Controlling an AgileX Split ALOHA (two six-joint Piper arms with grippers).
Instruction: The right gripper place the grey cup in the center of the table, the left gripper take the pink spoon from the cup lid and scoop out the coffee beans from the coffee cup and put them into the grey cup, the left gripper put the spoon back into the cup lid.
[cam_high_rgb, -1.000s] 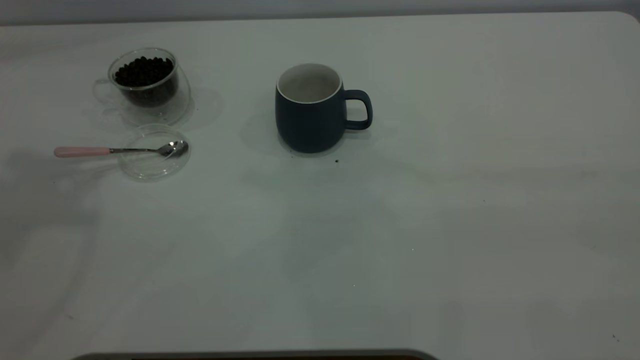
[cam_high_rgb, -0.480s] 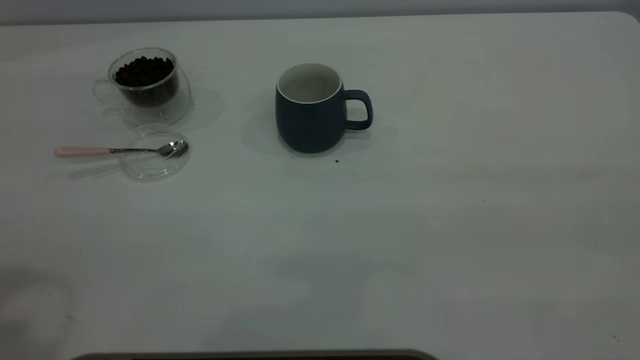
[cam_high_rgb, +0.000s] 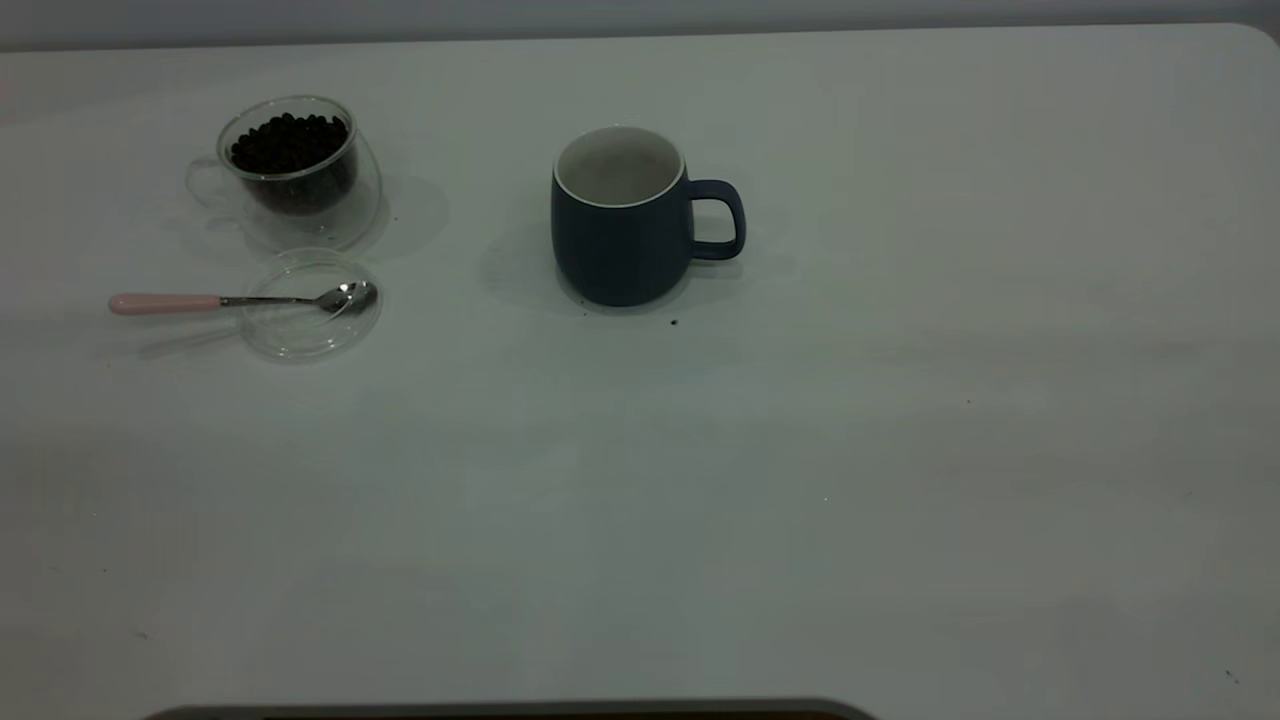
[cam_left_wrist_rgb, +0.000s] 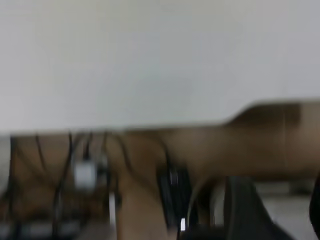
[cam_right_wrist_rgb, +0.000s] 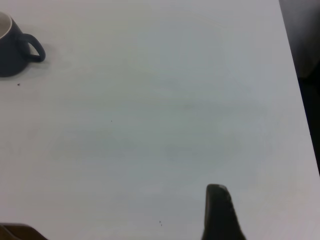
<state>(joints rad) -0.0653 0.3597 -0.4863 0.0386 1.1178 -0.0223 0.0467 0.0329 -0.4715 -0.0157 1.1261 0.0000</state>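
Note:
The grey cup, dark with a white inside, stands upright near the table's middle, its handle to the right; it also shows in the right wrist view. At the far left stands the glass coffee cup, full of coffee beans. Just in front of it lies the clear cup lid, with the pink spoon resting bowl-in and handle pointing left. Neither gripper appears in the exterior view. My left gripper is open and holds nothing, off the table's edge. My right gripper hovers over bare table, far from the cup.
The white table stretches bare in front of and to the right of the cups. A few dark specks lie by the grey cup. Beyond the table edge, the left wrist view shows cables and brown floor.
The shadow over the table's left side has withdrawn toward the front-left corner and gone. The cups, lid and spoon have not moved.

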